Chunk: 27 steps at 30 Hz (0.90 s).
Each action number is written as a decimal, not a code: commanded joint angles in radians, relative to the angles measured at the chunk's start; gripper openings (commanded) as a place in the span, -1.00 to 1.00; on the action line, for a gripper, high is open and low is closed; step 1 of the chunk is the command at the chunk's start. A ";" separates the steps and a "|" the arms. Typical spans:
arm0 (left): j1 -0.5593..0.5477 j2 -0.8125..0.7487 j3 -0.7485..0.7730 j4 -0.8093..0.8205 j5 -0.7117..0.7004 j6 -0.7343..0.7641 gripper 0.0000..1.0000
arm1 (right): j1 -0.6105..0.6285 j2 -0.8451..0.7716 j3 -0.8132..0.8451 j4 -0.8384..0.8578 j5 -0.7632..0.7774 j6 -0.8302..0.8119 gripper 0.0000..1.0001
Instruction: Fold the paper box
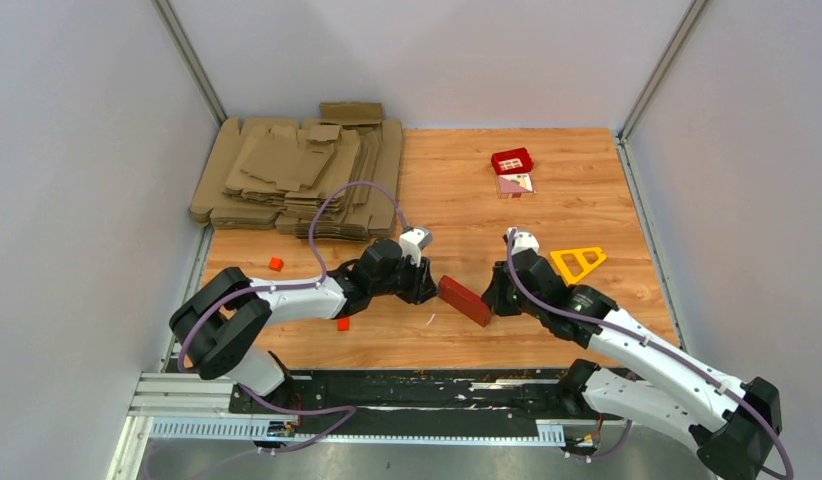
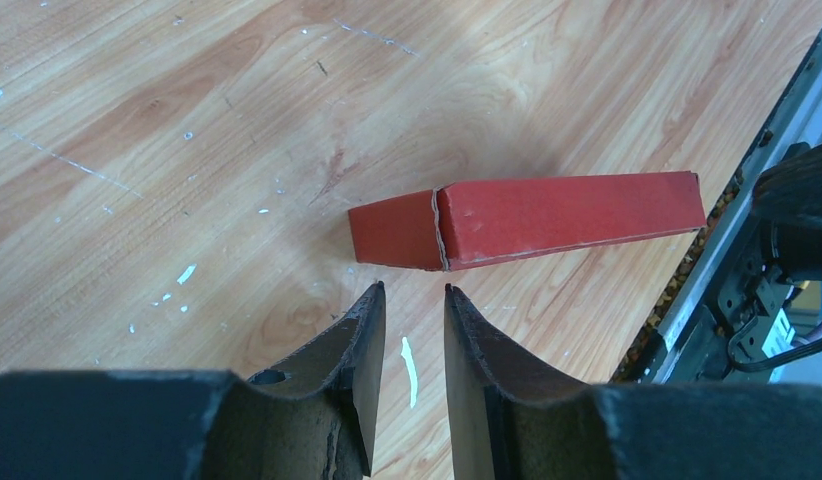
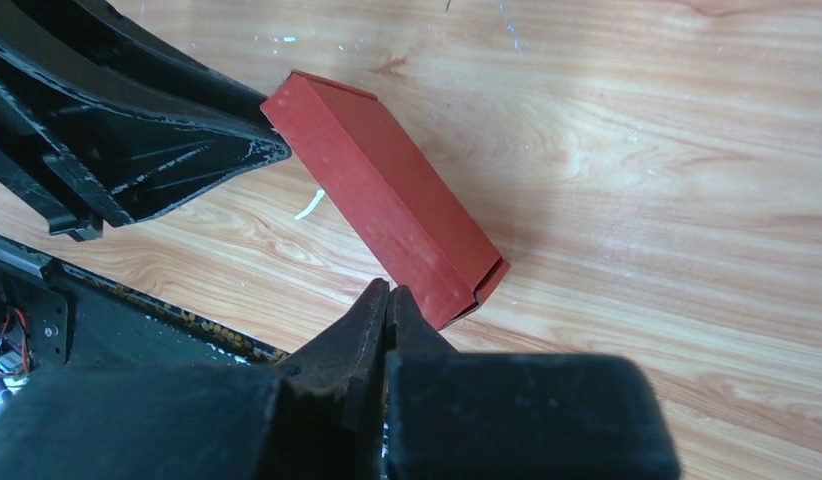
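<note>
Between left gripper [image 2: 412, 292] (narrowly parted, empty) and right gripper [image 3: 390, 290] (pinched closed, empty): paper box [image 1: 464, 300], plain red, long, set up, end flap ajar.

Brown cardboard sheets [image 1: 297, 175] lie stacked far left — yellow triangle [image 1: 577, 262] sits right.

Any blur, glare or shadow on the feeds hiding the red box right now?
Top external: even light, no glare, paper box small but crisp. Left wrist: box sharp, soft shadow beneath; left jaws dark and slightly soft up close. Right wrist: box sharp, right jaws out of focus in the foreground.
</note>
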State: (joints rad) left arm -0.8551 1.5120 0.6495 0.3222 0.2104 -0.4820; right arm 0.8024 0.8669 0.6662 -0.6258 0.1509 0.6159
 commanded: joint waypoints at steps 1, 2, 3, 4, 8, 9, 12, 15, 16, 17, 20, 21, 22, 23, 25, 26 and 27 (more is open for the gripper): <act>0.004 -0.024 0.002 -0.001 -0.011 0.027 -0.30 | -0.002 -0.020 0.020 -0.014 0.054 -0.037 -1.00; 0.004 -0.026 0.003 -0.005 -0.011 0.029 -0.29 | -0.002 -0.018 0.004 -0.003 0.049 -0.030 -1.00; 0.004 -0.031 0.006 -0.011 -0.011 0.031 -0.29 | -0.002 -0.015 -0.018 0.008 0.037 -0.025 -1.00; 0.004 -0.038 0.008 -0.020 -0.011 0.033 -0.29 | -0.002 -0.012 -0.037 0.021 0.021 -0.018 -1.00; 0.004 -0.083 0.028 -0.069 -0.015 0.046 -0.25 | -0.002 0.009 -0.109 0.061 -0.020 0.009 -1.00; 0.004 -0.097 0.036 -0.088 -0.015 0.051 -0.22 | -0.002 0.012 -0.122 0.069 -0.028 0.010 -1.00; 0.004 -0.139 0.081 -0.159 -0.024 0.075 -0.19 | -0.002 0.021 -0.125 0.066 -0.034 0.011 -1.00; 0.004 -0.164 0.123 -0.203 -0.035 0.087 -0.17 | -0.002 0.015 -0.119 0.063 -0.034 0.006 -1.00; 0.004 -0.162 0.139 -0.212 -0.037 0.087 -0.16 | -0.002 0.014 -0.118 0.063 -0.034 0.004 -1.00; 0.004 -0.153 0.160 -0.222 -0.037 0.086 -0.15 | -0.002 0.010 -0.117 0.063 -0.034 0.003 -1.00; 0.005 -0.112 0.221 -0.253 -0.038 0.093 -0.28 | -0.002 0.005 -0.119 0.068 -0.034 0.001 -1.00; 0.005 -0.096 0.236 -0.261 -0.041 0.093 -0.37 | -0.002 0.008 -0.119 0.070 -0.036 0.003 -1.00; 0.005 -0.082 0.249 -0.265 -0.040 0.096 -0.42 | -0.002 0.009 -0.118 0.070 -0.039 0.002 -1.00; 0.005 -0.067 0.260 -0.265 -0.044 0.098 -0.46 | -0.002 0.011 -0.119 0.071 -0.041 0.002 -1.00; 0.005 -0.030 0.271 -0.269 -0.053 0.105 -0.59 | -0.002 0.014 -0.119 0.071 -0.045 0.002 -1.00; 0.005 -0.014 0.274 -0.272 -0.055 0.107 -0.69 | -0.002 0.016 -0.119 0.071 -0.048 0.001 -1.00; 0.005 0.002 0.271 -0.271 -0.052 0.109 -0.78 | -0.002 0.017 -0.118 0.072 -0.048 0.002 -1.00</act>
State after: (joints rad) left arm -0.8543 1.4567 0.8997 0.0853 0.1730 -0.3973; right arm 0.8024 0.8688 0.5739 -0.5518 0.1215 0.6189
